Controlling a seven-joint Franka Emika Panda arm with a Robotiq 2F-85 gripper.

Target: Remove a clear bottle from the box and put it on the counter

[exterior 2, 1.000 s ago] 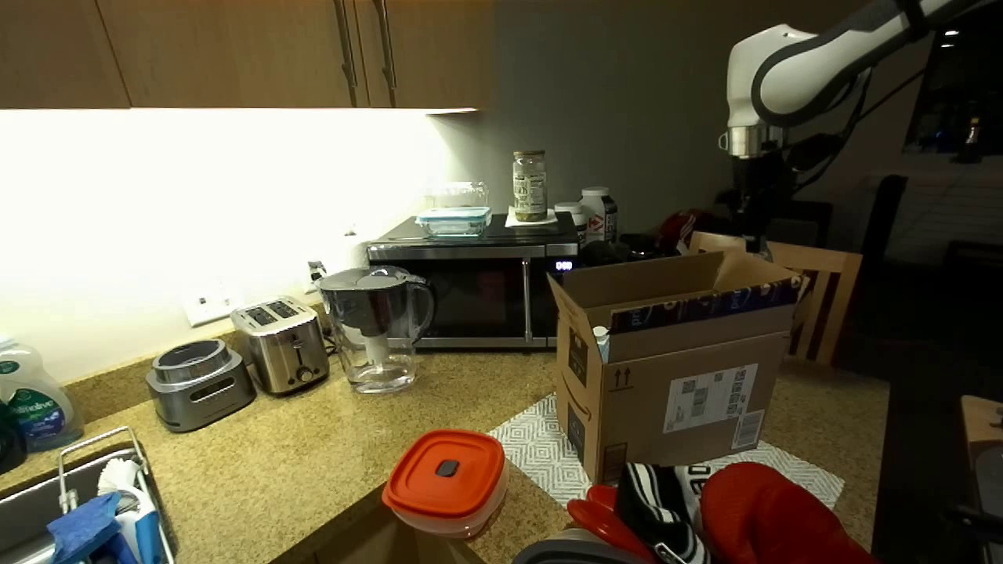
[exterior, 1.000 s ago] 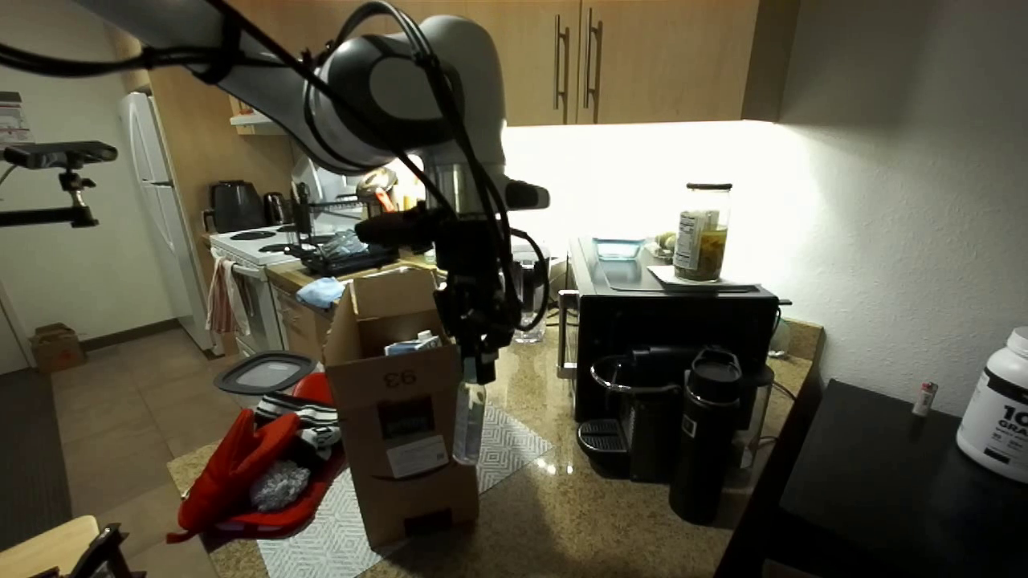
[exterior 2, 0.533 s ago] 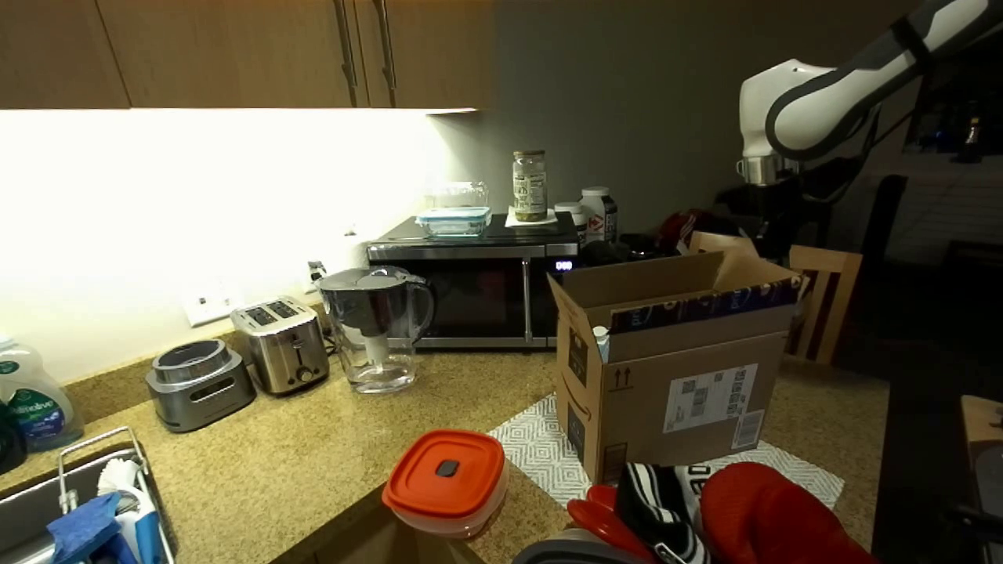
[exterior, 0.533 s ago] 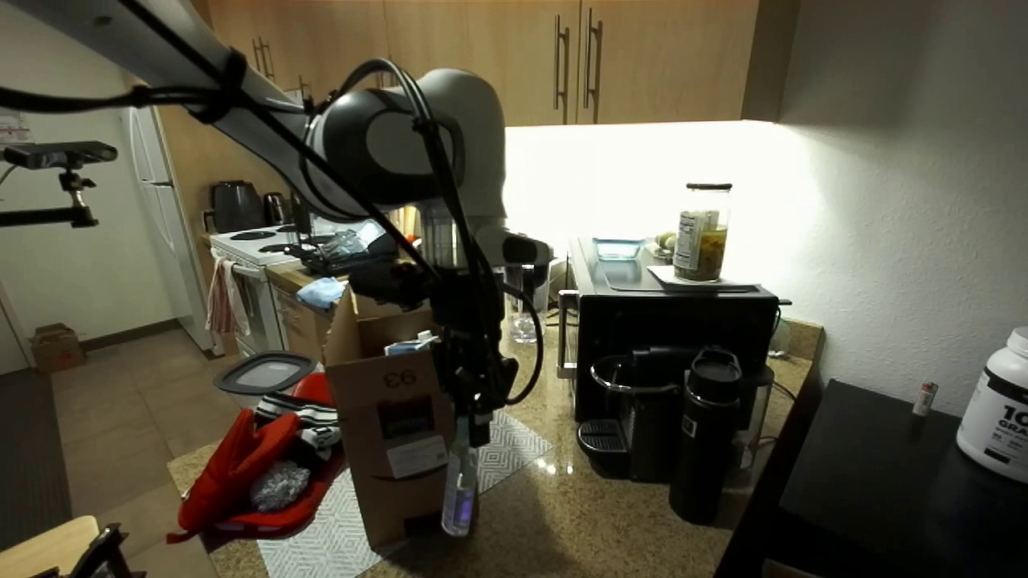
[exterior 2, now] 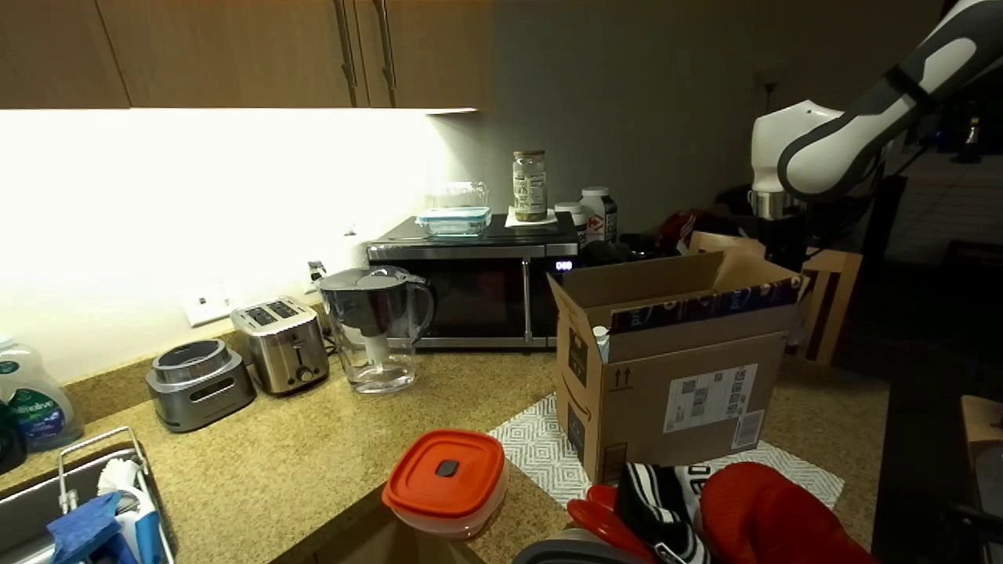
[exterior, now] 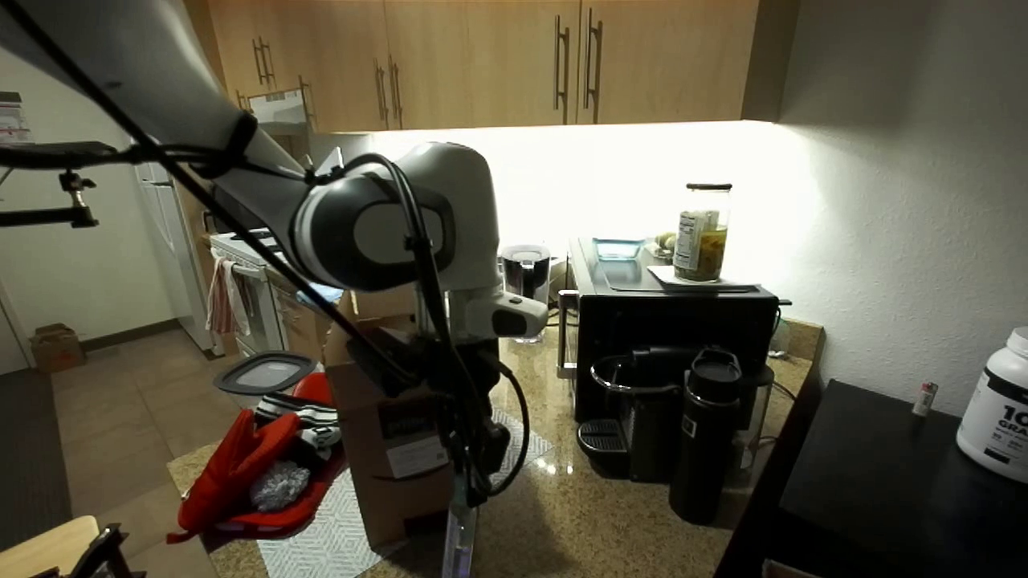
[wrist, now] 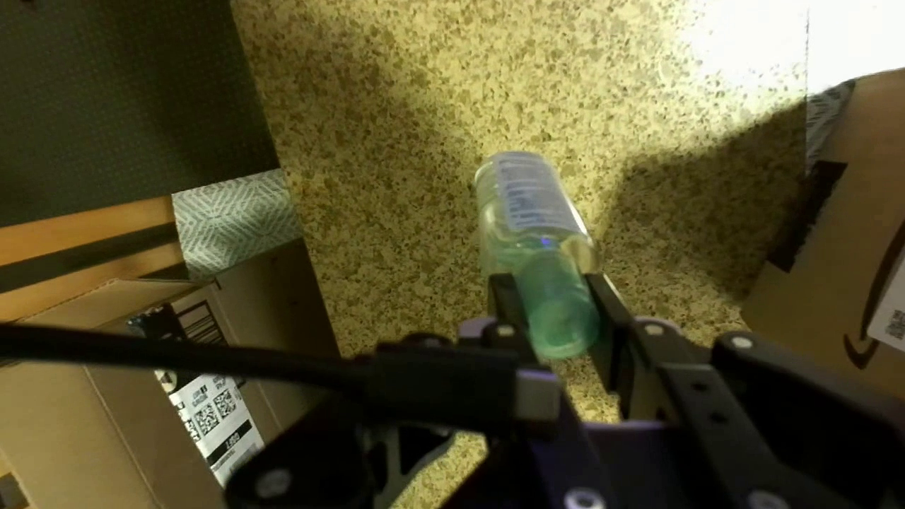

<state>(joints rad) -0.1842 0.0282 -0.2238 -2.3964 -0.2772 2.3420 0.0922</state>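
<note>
Black fingers [wrist: 505, 300] tight on clear bottle [wrist: 535, 230] in wrist view, behind box [exterior 2: 642, 395] in an exterior view.

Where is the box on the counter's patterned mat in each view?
In an exterior view, the box sits low, left of centre.
In an exterior view, the box is right of centre.
In the wrist view, the box runs off the right edge.
Shared landmark: the speckled counter, in all three.

The box [exterior 2: 658, 366] is brown, the counter [exterior 2: 313, 454] speckled beige, the claw [wrist: 553, 300] black, the bottle [wrist: 539, 237] greenish-clear.
</note>
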